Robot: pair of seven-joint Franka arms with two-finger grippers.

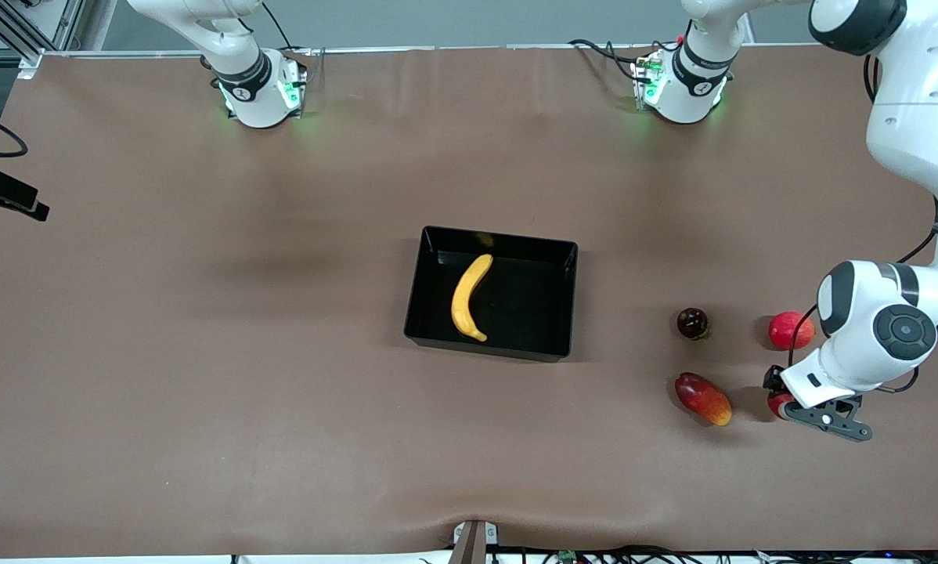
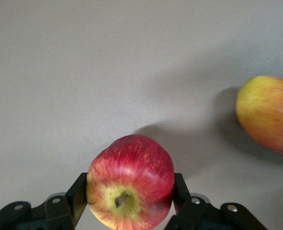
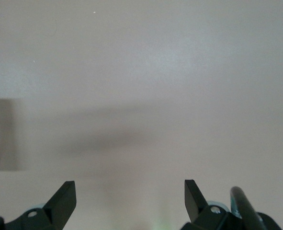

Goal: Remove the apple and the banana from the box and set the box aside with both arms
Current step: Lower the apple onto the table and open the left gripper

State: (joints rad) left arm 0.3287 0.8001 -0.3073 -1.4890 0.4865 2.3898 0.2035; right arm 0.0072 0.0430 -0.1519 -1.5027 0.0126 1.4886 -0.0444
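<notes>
The yellow banana [image 1: 470, 298] lies in the black box [image 1: 500, 237] at the middle of the table. My left gripper [image 1: 781, 406] is low at the table near the left arm's end, beside the mango. In the left wrist view the left gripper [image 2: 130, 191] is shut on the red apple [image 2: 131, 177], one finger against each side, with the yellow stem dimple facing the camera. Only a red sliver of the apple [image 1: 774, 403] shows in the front view. My right gripper [image 3: 130, 191] is open and empty over bare table; it is at the far left edge of the front view.
A red-orange mango [image 1: 703, 398] lies close to the left gripper and also shows in the left wrist view [image 2: 268, 115]. A dark round fruit [image 1: 692, 323] and a pinkish-red round fruit [image 1: 791, 330] lie farther from the front camera.
</notes>
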